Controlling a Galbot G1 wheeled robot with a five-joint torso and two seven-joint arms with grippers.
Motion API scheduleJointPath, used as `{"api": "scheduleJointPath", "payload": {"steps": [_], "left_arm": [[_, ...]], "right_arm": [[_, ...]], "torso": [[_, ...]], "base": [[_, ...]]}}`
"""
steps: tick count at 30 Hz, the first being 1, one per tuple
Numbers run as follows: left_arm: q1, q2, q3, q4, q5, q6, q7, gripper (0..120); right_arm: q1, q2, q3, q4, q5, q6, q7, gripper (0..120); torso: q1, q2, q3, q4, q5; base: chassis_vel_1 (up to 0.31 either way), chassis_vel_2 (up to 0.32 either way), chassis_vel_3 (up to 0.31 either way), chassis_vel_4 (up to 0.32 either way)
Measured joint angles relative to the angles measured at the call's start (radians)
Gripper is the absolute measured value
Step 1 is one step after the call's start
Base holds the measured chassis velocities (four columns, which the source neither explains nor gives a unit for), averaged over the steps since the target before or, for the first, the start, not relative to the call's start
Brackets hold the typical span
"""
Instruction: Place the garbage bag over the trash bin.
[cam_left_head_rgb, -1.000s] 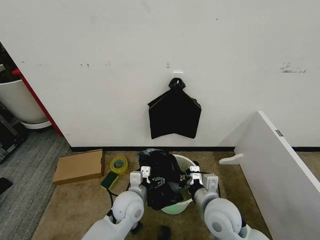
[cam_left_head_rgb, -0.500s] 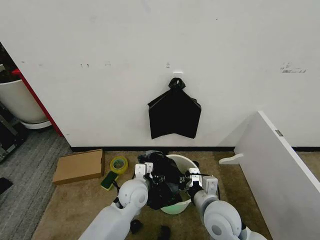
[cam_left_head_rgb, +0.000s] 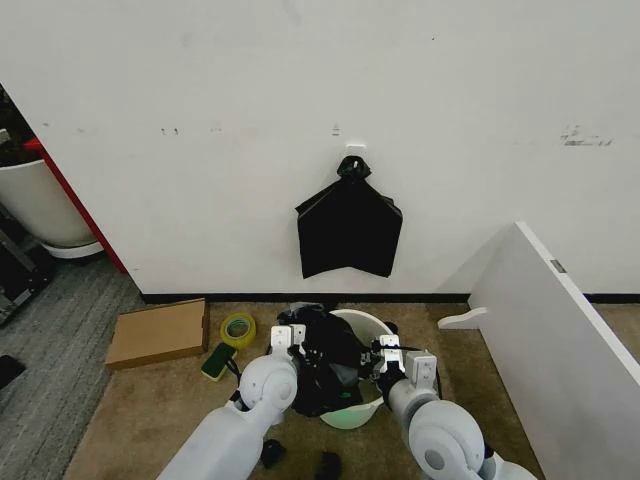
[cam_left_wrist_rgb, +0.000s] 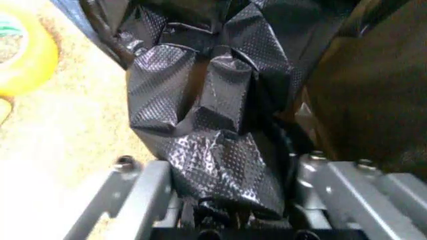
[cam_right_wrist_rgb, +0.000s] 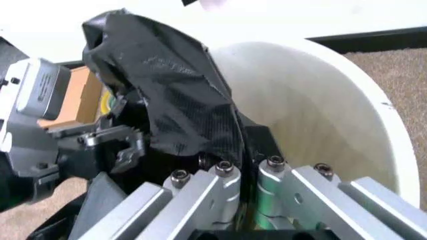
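Garbage bag pinched by right tool, with left tool closing on it, and hiding trash bin's left rim.

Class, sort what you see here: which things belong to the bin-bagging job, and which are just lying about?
Job: garbage bag, trash bin, left gripper, right gripper, the right gripping the bag, the left closing on it.
Lying about: cardboard box, yellow tape roll, knotted black bag on the wall, white board.

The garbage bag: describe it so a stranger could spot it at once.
At the foot of the white wall, on the tan carpet, stands the cream trash bin. The garbage bag is the loose, crinkly black plastic bunched over its left rim, unlike the flat black bag hanging on the wall above.
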Motion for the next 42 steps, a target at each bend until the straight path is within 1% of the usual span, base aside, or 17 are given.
{"api": "scheduleJointPath", "payload": {"steps": [3, 6, 8, 9, 10, 13, 14, 15, 21, 22, 24, 26, 29, 32, 35, 37, 42], "left_arm": [[0.018, 0.007, -0.015, -0.01, -0.002, -0.001, -0.002, 16], [0.046, 0.023, -0.053, -0.024, -0.005, -0.001, 0.015, 4], [0.052, 0.027, -0.06, -0.028, -0.006, -0.001, 0.022, 3], [0.067, 0.038, -0.079, -0.044, -0.007, -0.001, 0.045, 1], [0.08, 0.048, -0.093, -0.06, -0.005, 0.0, 0.065, 1], [0.118, 0.081, -0.116, -0.109, 0.029, 0.001, 0.131, 1], [0.14, 0.1, -0.121, -0.141, 0.059, 0.001, 0.17, 1], [0.14, 0.1, -0.121, -0.141, 0.059, 0.001, 0.17, 1], [0.205, 0.172, -0.14, -0.241, 0.132, 0.001, 0.292, 1], [0.205, 0.172, -0.14, -0.241, 0.132, 0.001, 0.292, 1], [0.221, 0.193, -0.143, -0.277, 0.152, 0.001, 0.342, 1], [0.226, 0.208, -0.147, -0.3, 0.167, 0.001, 0.367, 1], [0.23, 0.223, -0.154, -0.317, 0.175, 0.001, 0.395, 1], [0.239, 0.237, -0.186, -0.34, 0.177, -0.004, 0.443, 1], [0.237, 0.241, -0.242, -0.347, 0.176, -0.06, 0.449, 1], [0.233, 0.242, -0.253, -0.347, 0.169, -0.072, 0.444, 1], [0.195, 0.233, -0.32, -0.347, 0.089, -0.124, 0.402, 1]], "right_arm": [[0.001, 0.003, 0.004, -0.001, -0.002, 0.024, 0.008, 0], [-0.004, 0.004, 0.005, -0.004, -0.011, 0.071, 0.015, 0], [-0.006, 0.003, 0.005, -0.004, -0.014, 0.077, 0.015, 0], [-0.011, 0.001, 0.005, -0.004, -0.02, 0.087, 0.014, 0], [-0.015, 0.001, 0.005, -0.002, -0.022, 0.094, 0.014, 0], [-0.017, 0.002, 0.012, 0.005, -0.023, 0.119, 0.003, 0], [-0.014, 0.004, 0.02, 0.007, -0.023, 0.138, -0.01, 0], [-0.014, 0.004, 0.02, 0.007, -0.023, 0.138, -0.01, 0], [0.022, 0.011, 0.078, -0.025, -0.019, 0.207, -0.074, 0], [0.022, 0.011, 0.078, -0.025, -0.019, 0.207, -0.074, 0], [0.031, 0.015, 0.107, -0.05, -0.01, 0.214, -0.085, 0], [0.03, 0.016, 0.136, -0.065, -0.002, 0.213, -0.087, 0], [0.018, 0.01, 0.167, -0.072, 0.006, 0.198, -0.087, 0], [-0.008, -0.007, 0.19, -0.069, 0.013, 0.183, -0.081, 0], [-0.05, -0.024, 0.198, -0.032, 0.017, 0.181, -0.077, 0], [-0.061, -0.027, 0.197, -0.019, 0.016, 0.181, -0.077, 0], [-0.127, -0.028, 0.15, 0.048, -0.034, 0.197, -0.085, 0]], "torso": [[0.0, 0.0, 0.0, -0.0001, -0.0002], [0.0, 0.0, 0.0, -0.0001, -0.0006], [0.0, 0.0, 0.0, -0.0003, -0.0007], [0.0, 0.0, 0.0, -0.0004, -0.0009], [0.0, 0.0, 0.0, -0.0006, -0.0008], [0.0, 0.0, 0.0, 0.0003, 0.0001], [0.0, 0.0, 0.0, 0.0002, -0.0001], [0.0, 0.0, 0.0, 0.0002, -0.0001], [0.0, 0.0, 0.0, 0.0001, -0.0001], [0.0, 0.0, 0.0, 0.0001, -0.0001], [0.0, 0.0, 0.0, 0.0, -0.0002], [0.0, 0.0, 0.0, -0.0001, -0.0001], [0.0, 0.0, 0.0, -0.0002, -0.0001], [0.0, 0.0, 0.0, -0.0002, -0.0002], [0.0, 0.0, 0.0, 0.0, -0.0001], [0.0, 0.0, 0.0, 0.0, -0.0002], [0.0, 0.0, 0.0, -0.0001, -0.0003]], "base": [[0.0, 0.0, 0.0, 0.0], [0.0, 0.0, 0.0, 0.0], [0.0, 0.0, 0.0, 0.0], [0.0, 0.0, 0.0, 0.0], [0.0, 0.0, 0.0, 0.0], [0.0, 0.0, 0.0, 0.0], [0.0, 0.0, 0.0, 0.0], [0.0, 0.0, 0.0, 0.0], [0.0, 0.0, 0.0, 0.0], [0.0, 0.0, 0.0, 0.0], [0.0, 0.0, 0.0, 0.0], [0.0, 0.0, 0.0, 0.0], [0.0, 0.0, 0.0, 0.0], [0.0, 0.0, 0.0, 0.0], [0.0, 0.0, 0.0, 0.0], [0.0, 0.0, 0.0, 0.0], [0.0, 0.0, 0.0, 0.0]]}}
